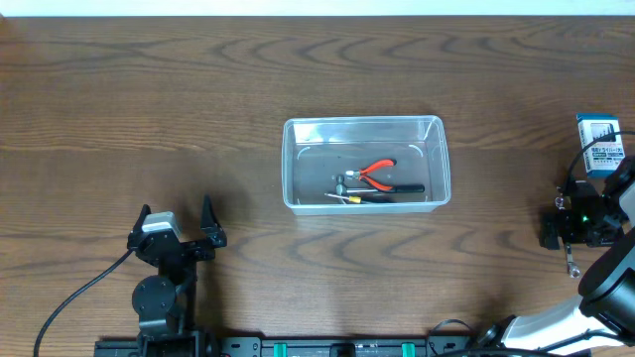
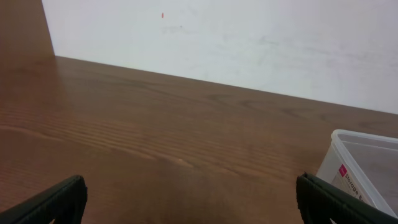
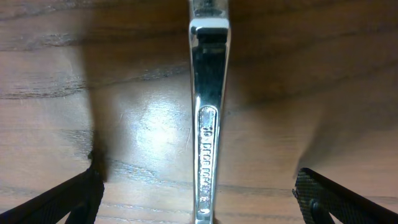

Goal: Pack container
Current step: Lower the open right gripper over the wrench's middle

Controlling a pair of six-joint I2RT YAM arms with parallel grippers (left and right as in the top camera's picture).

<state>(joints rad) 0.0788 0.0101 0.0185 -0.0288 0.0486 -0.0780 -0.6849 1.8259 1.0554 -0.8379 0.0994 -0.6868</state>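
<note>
- The dark wood-grain table (image 1: 149, 89) fills the overhead view. In the left wrist view it runs back to a white wall (image 2: 249, 43).
- The container (image 1: 437, 159), a clear rectangular tub with rounded corners and a rim, stands upright near the middle of the table with its long side running left to right. It is well apart from both arms. One of its corners shows at the right edge of the left wrist view, bearing a pink-and-white label (image 2: 348, 180).
- The left arm (image 1: 159, 297) sits at the near left edge of the table. The left claw (image 2: 189, 186) is spread wide with nothing between its fingers (image 2: 50, 202), only bare table.
- The right arm (image 1: 605, 288) reaches in at the far right.
- A small blue-and-white box (image 1: 600, 144) lies at the right edge of the table, just beyond the right arm's wrist.
- The right claw (image 3: 198, 186) points down at the table, spread wide. Its fingers stand on either side of a silver wrench (image 3: 208, 124), touching neither side of it.
- The wrench lies flat on the table, with stamped lettering on its shank.
- Red-handled pliers (image 1: 377, 171) lie inside the container toward its near side.
- A black-handled tool (image 1: 402, 189) lies just beside the pliers, along the near wall.
- A few smaller metal pieces (image 1: 340, 186) lie by the pliers' jaws, too small to name.
</note>
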